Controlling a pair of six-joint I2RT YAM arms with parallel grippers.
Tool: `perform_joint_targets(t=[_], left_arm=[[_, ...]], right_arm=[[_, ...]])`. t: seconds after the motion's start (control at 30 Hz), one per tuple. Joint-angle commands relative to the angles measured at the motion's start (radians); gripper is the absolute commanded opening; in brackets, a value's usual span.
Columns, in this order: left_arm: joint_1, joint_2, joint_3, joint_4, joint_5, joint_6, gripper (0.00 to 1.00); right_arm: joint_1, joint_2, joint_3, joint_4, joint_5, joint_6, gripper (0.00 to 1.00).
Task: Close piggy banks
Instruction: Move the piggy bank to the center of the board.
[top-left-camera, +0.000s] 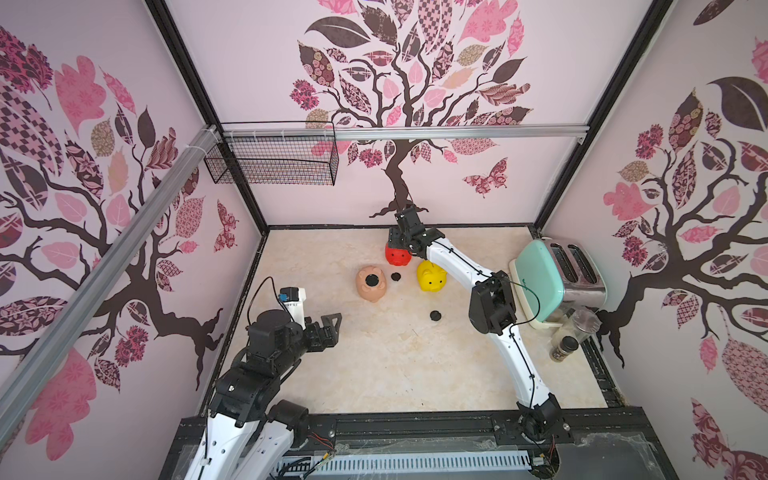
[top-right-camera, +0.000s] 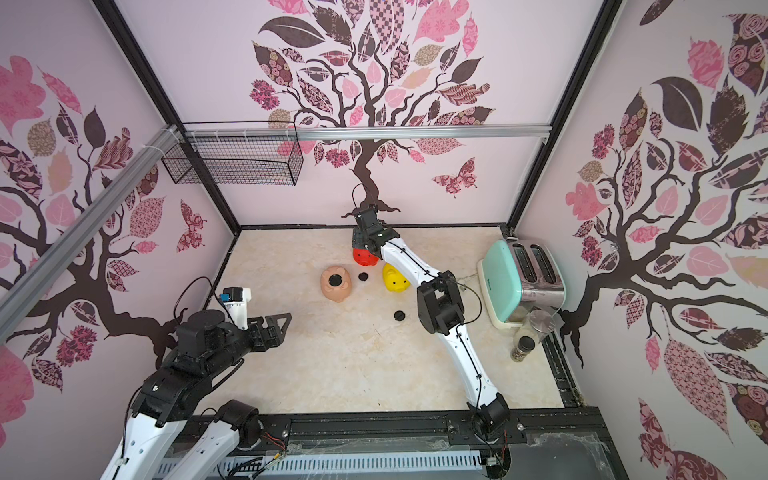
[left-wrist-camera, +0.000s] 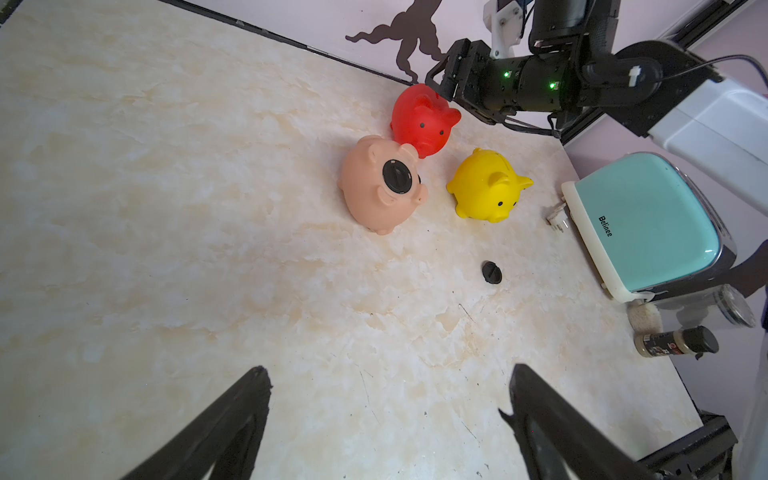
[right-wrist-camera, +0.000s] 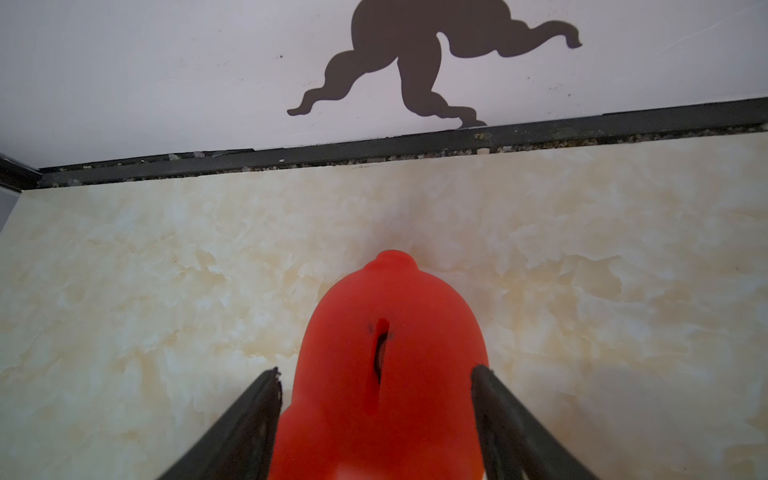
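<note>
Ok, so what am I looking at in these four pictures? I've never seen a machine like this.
You see two robot arms at a table. Two pictures look down from overhead, almost identically; the other two come from small cameras on each arm's wrist. On the table are three piggy banks: a peach pig, seemingly already plugged, a yellow pig and a red pig, plus two loose black plugs, a mint toaster and a spice jar. The right gripper is partly open over the red pig. The left gripper is open and holds nothing.

On bench (top-left-camera: 374, 374): rear piggy bank (top-left-camera: 398, 256) behind left piggy bank (top-left-camera: 370, 286) and right piggy bank (top-left-camera: 431, 277); plug (top-left-camera: 395, 276) between those two; toaster (top-left-camera: 540, 278) far right.
</note>
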Motion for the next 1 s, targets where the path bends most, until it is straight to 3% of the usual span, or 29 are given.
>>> perform_joint_targets(t=[0.0, 0.1, 0.23, 0.97], left_arm=[[-0.003, -0.006, -0.009, 0.016, 0.009, 0.006, 0.92], [-0.003, -0.014, -0.011, 0.016, 0.008, 0.005, 0.92], [-0.003, -0.017, -0.01, 0.018, 0.008, 0.005, 0.92], [-0.001, -0.016, -0.01, 0.02, 0.021, 0.007, 0.93]], right_arm=[[-0.006, 0.016, 0.03, 0.05, 0.026, 0.01, 0.75], [-0.011, 0.035, 0.055, 0.051, 0.029, 0.008, 0.78], [-0.014, 0.048, 0.083, 0.047, 0.029, -0.005, 0.99], [-0.028, 0.142, 0.178, -0.003, 0.008, -0.018, 0.99]])
